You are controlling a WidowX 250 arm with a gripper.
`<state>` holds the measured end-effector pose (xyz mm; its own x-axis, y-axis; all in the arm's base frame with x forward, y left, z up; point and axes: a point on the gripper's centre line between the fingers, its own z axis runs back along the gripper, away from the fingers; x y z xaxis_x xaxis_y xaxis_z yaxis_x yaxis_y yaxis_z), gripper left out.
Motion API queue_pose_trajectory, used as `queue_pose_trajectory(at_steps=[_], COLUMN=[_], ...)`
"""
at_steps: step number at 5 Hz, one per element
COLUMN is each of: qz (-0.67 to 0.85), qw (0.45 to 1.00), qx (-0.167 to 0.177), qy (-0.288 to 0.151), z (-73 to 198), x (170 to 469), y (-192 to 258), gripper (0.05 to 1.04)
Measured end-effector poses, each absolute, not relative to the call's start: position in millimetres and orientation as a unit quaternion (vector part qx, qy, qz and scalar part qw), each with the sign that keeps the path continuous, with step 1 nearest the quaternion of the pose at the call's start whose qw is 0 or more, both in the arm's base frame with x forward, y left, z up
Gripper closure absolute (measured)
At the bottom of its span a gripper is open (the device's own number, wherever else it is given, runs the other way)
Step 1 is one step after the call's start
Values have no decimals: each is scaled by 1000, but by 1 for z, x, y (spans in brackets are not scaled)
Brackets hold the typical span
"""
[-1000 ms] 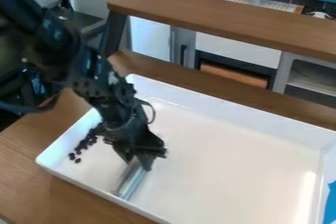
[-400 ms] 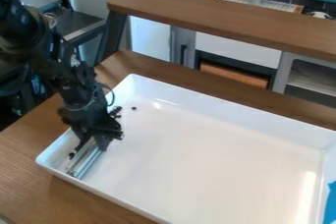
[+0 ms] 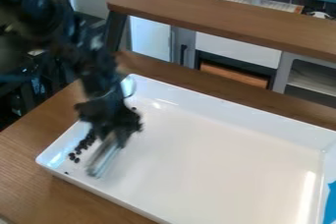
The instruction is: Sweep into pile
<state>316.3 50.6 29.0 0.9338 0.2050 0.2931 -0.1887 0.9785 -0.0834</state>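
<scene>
Over the left part of the white tray, my gripper [image 3: 115, 137] is shut on a silvery, flat-edged sweeping tool [image 3: 103, 158] that slants down toward the tray's front left. Small dark pieces [image 3: 80, 148] lie in a line along the tray's left wall, just left of the tool. One dark piece sits apart near the front left corner, and another shows behind the gripper. The arm hides part of the tray's back left area.
The white tray [image 3: 223, 102] rests on a wooden table [image 3: 26, 169]. A raised wooden shelf [image 3: 223, 14] spans the back. Something blue [image 3: 330, 203] stands at the tray's right edge.
The gripper and tool went left to the tray's left wall, then came back a little to the right and up. Dark pieces there are in view again, with one now nearer the front left corner.
</scene>
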Motion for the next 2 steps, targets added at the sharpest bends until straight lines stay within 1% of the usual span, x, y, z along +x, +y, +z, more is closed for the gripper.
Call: queue_pose_trajectory(at_steps=[1,2], qz=[112,109], qw=[985,984], qx=[-54,-30], qy=[-123,-134], z=[50,62], x=[330,339], y=[4,-45], gripper=[713,713])
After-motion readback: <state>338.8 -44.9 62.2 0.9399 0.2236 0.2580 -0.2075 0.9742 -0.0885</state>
